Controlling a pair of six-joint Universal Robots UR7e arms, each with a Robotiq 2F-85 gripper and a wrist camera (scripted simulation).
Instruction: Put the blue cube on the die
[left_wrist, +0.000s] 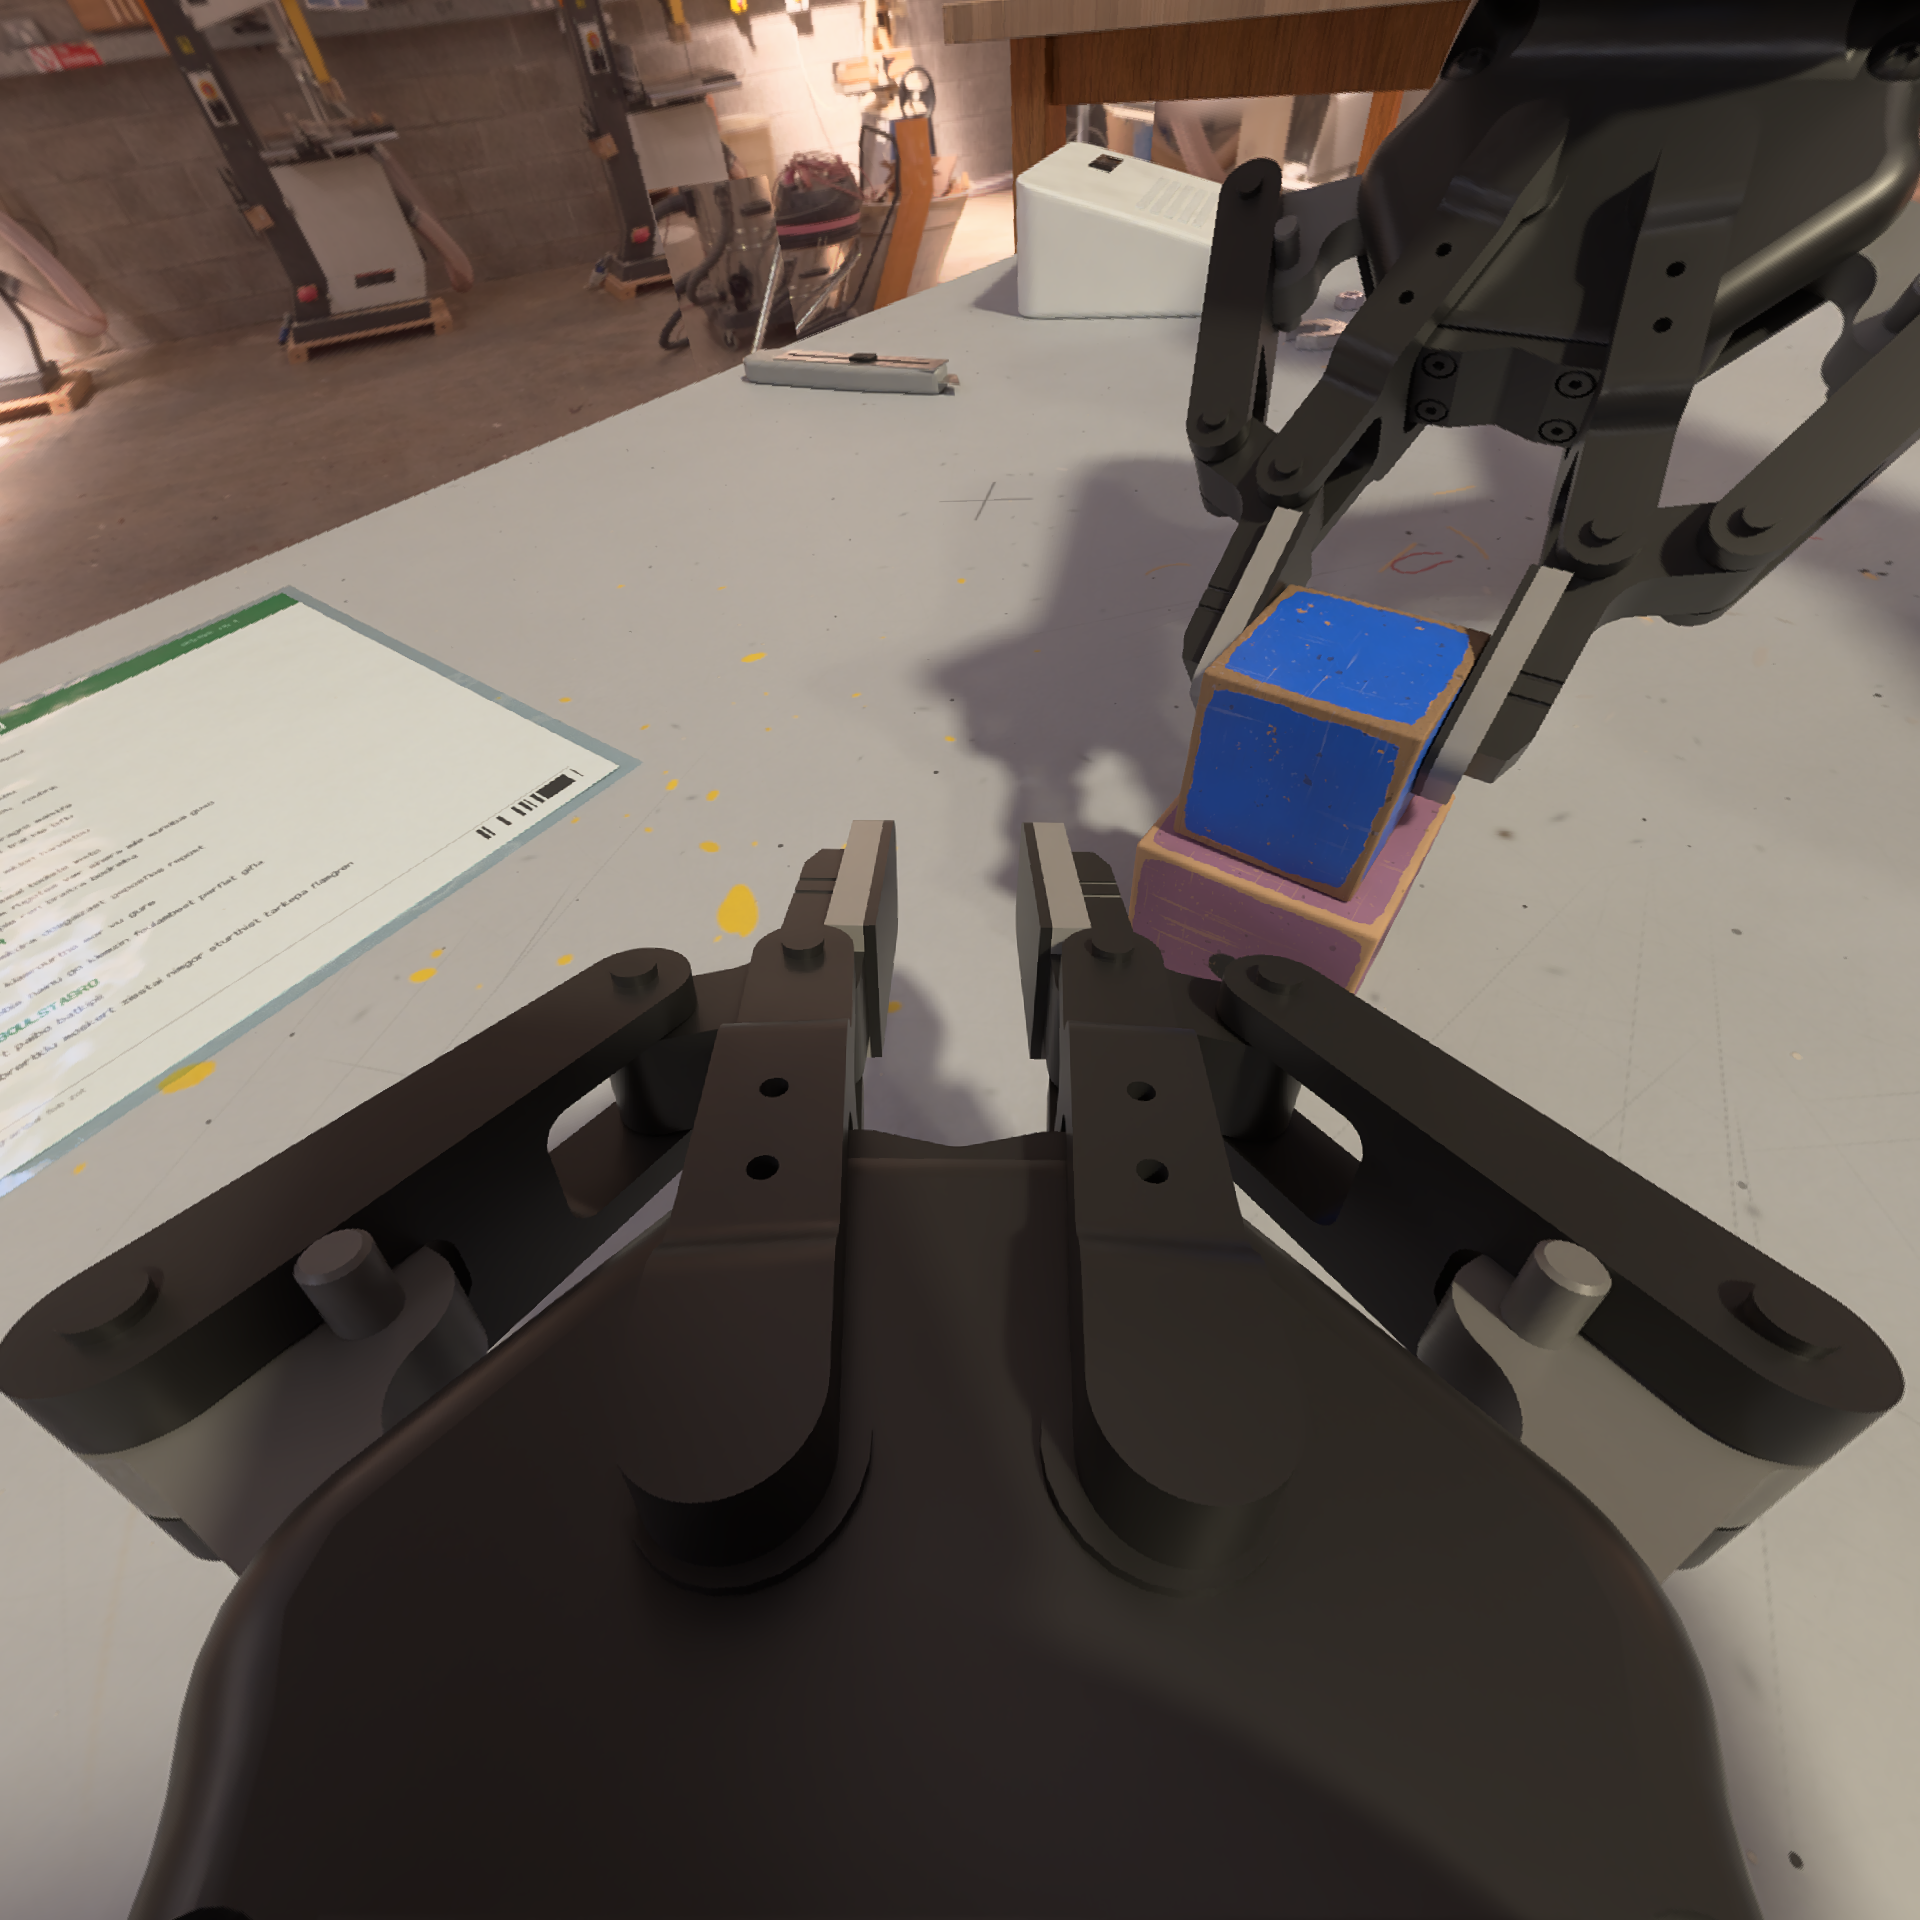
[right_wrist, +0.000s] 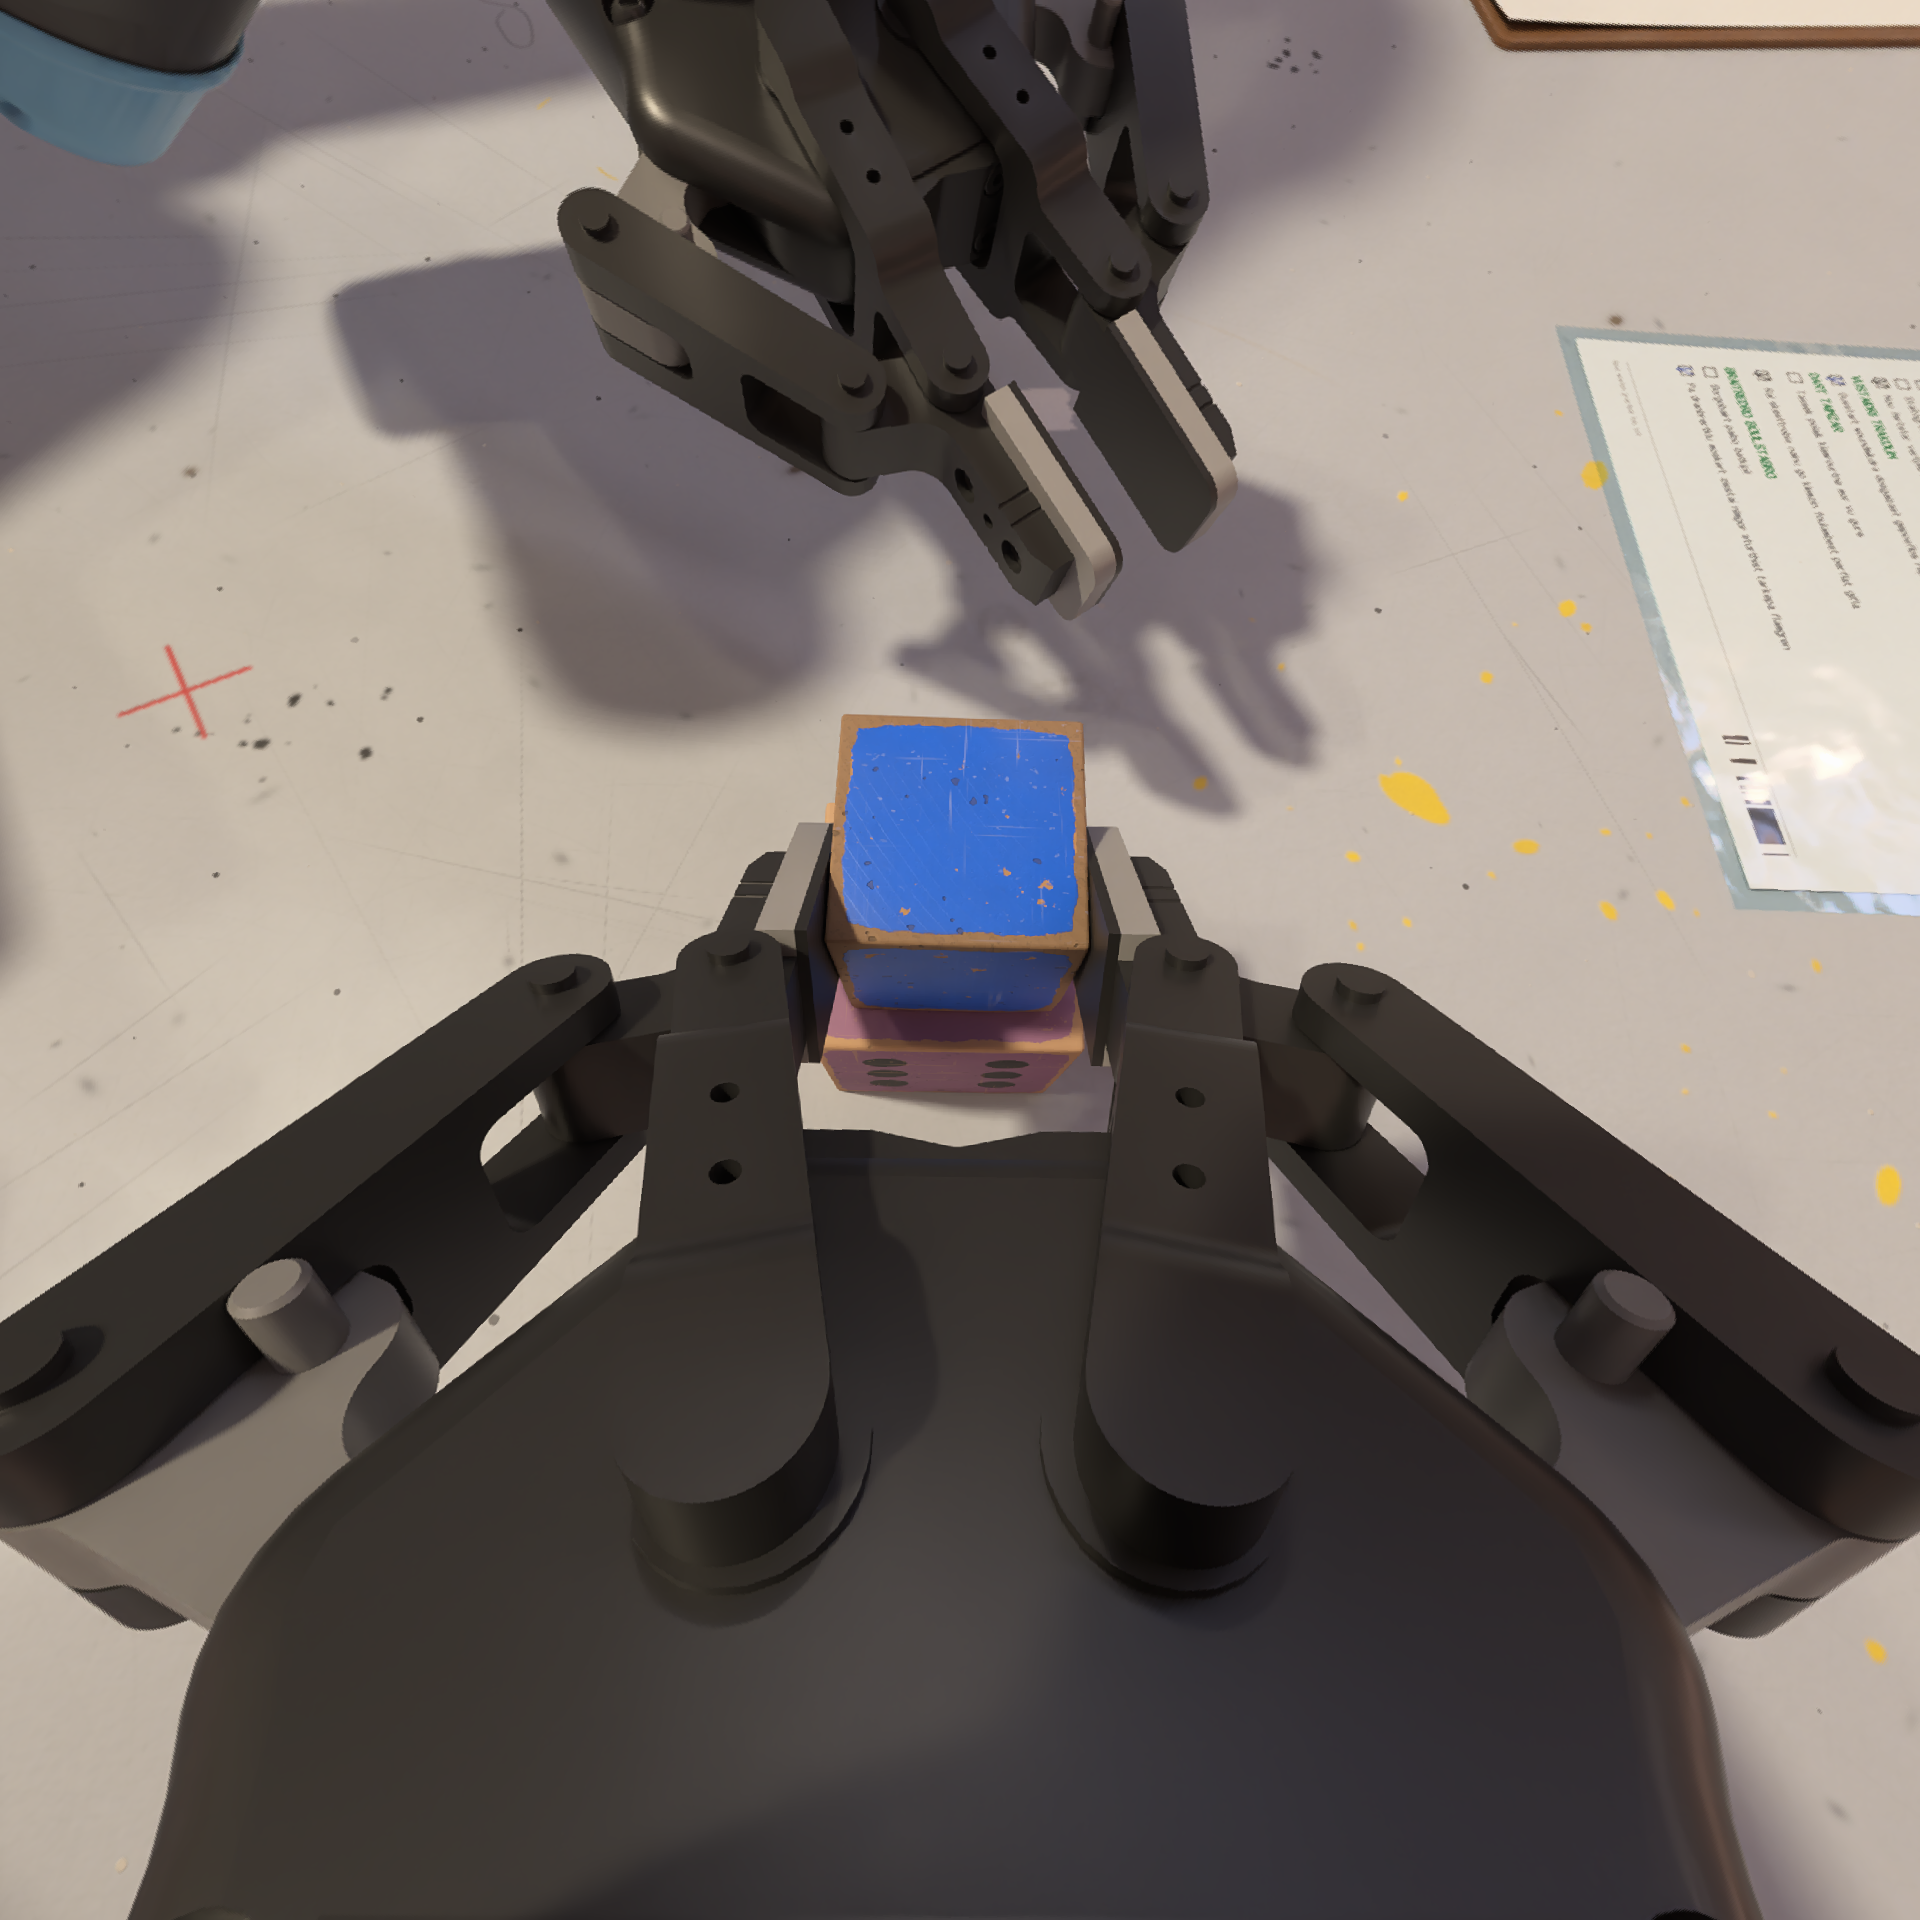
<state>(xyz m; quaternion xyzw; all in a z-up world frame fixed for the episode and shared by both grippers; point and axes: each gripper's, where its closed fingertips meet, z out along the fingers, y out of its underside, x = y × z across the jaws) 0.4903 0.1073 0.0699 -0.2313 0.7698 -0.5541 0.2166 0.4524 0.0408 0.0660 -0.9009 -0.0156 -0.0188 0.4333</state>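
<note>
A: Cube position, please.

B: Blue cube (right_wrist: 958, 836) sits on top of the pink die (right_wrist: 951, 1058), touching it, lined up with the die's edges. Die rests on the grey tabletop (right_wrist: 436, 894).

A: Right gripper?

B: Right gripper (right_wrist: 956, 904) comes down over the cube, jaws pinching the cube on two opposite sides, grey pads flat against the faces. From the left wrist view, the same: right gripper (left_wrist: 1340, 686) straddles the blue cube (left_wrist: 1314, 748), which sits squarely on the die (left_wrist: 1247, 914).

A: Left gripper?

B: Left gripper (left_wrist: 958, 883) holds nothing. Jaws stand a narrow gap apart, not pressed together. It hangs above the tabletop just beside the die. In the right wrist view it is on the far side of the cube (right_wrist: 1132, 520), tilted down, apart from it.

A: Other items near the die?

B: Printed sheet (left_wrist: 260, 831) lies flat, well apart from the die. Yellow paint spots (left_wrist: 738, 909) between sheet and die. Red cross mark (right_wrist: 185, 688) on the tabletop, well apart on the opposite side. White wedge-shaped box (left_wrist: 1112, 234) farther back, beyond the die.
</note>
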